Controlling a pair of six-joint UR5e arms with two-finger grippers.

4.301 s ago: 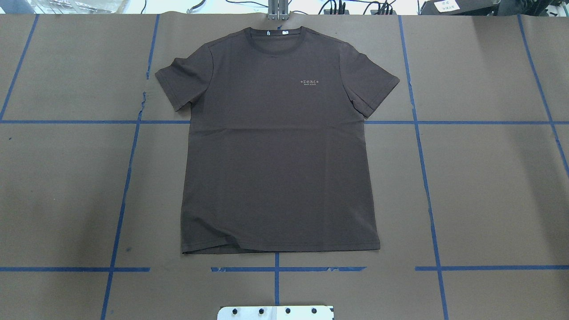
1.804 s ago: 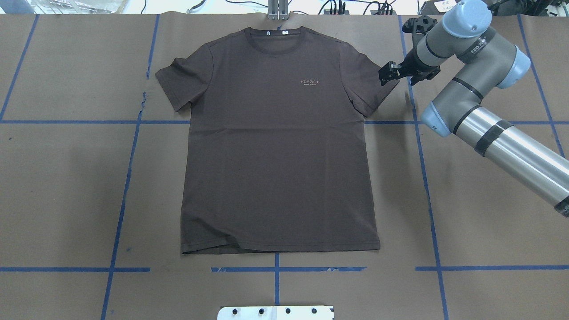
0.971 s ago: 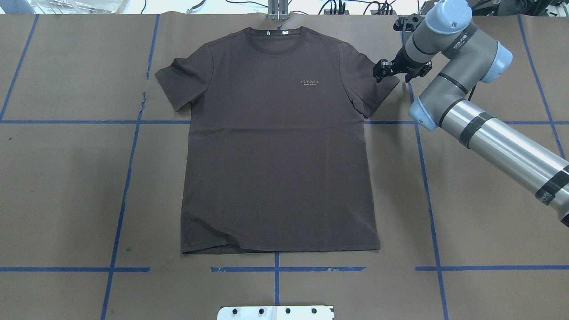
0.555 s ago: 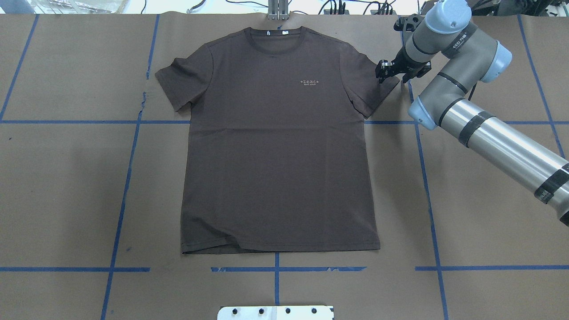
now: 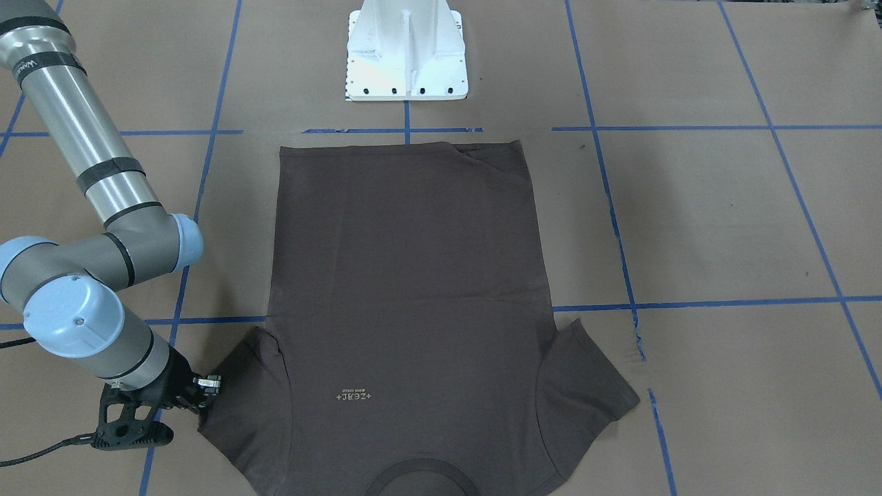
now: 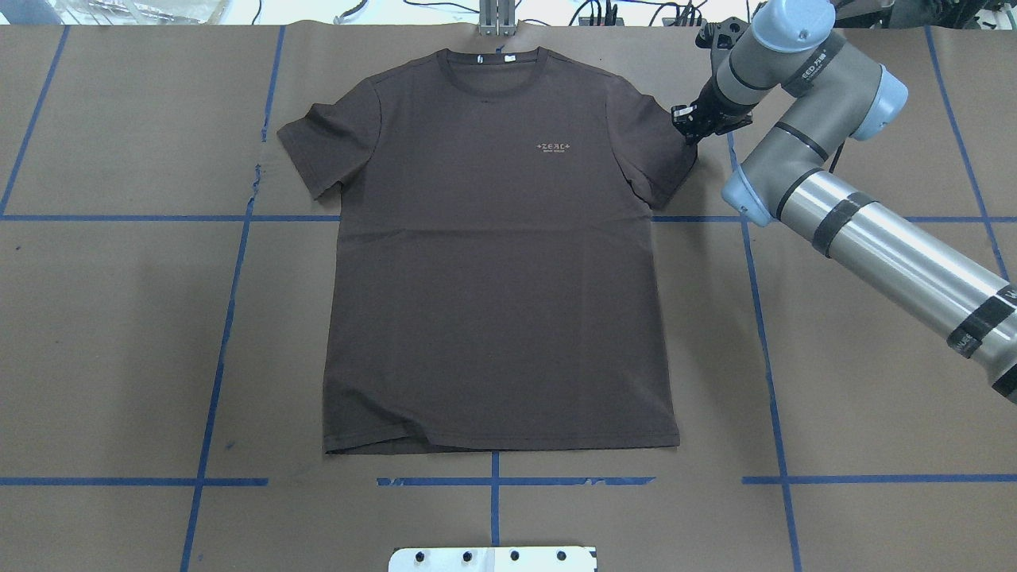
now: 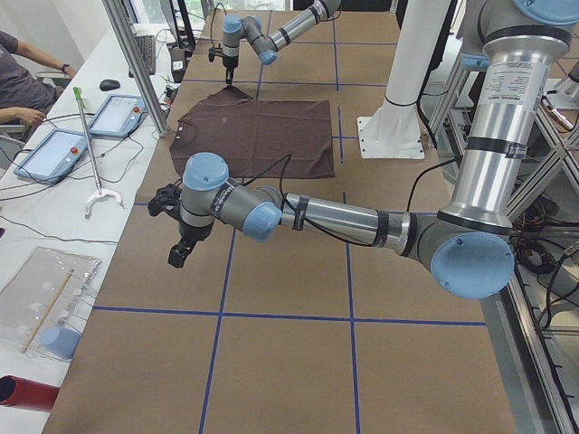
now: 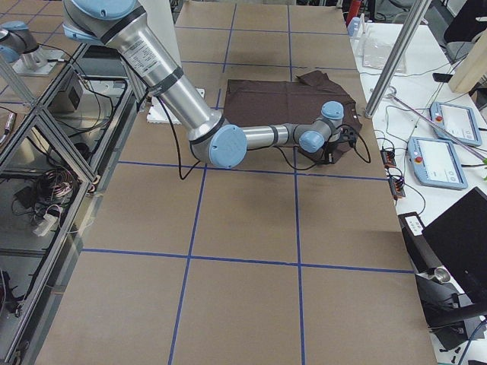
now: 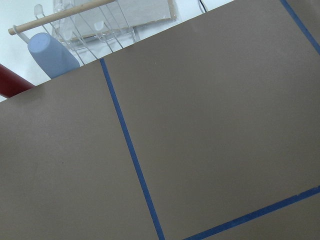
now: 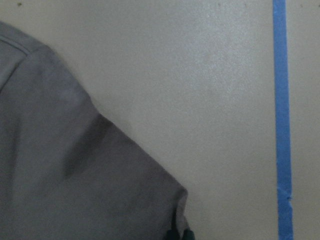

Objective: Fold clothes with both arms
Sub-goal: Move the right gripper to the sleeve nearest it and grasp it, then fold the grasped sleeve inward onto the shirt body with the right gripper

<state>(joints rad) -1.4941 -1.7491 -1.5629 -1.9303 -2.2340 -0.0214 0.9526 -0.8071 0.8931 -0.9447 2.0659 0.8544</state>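
Observation:
The dark brown T-shirt lies flat and face up on the brown paper, collar at the far edge, and also shows in the front view. My right gripper stands at the outer corner of the shirt's right-hand sleeve. In the right wrist view the gripper has its fingertips close together, pinching the sleeve's corner. My left gripper shows only in the left side view, hanging over bare paper well away from the shirt; it is wide open.
The white pedestal stands behind the shirt's hem. Blue tape lines grid the paper. A side bench with tablets and a seated person lies past the collar end. A blue cup sits by a clear rack.
The right arm came in from the right and settled on the sleeve's corner. Its fingers have closed there, and the sleeve's tip has drawn slightly inward.

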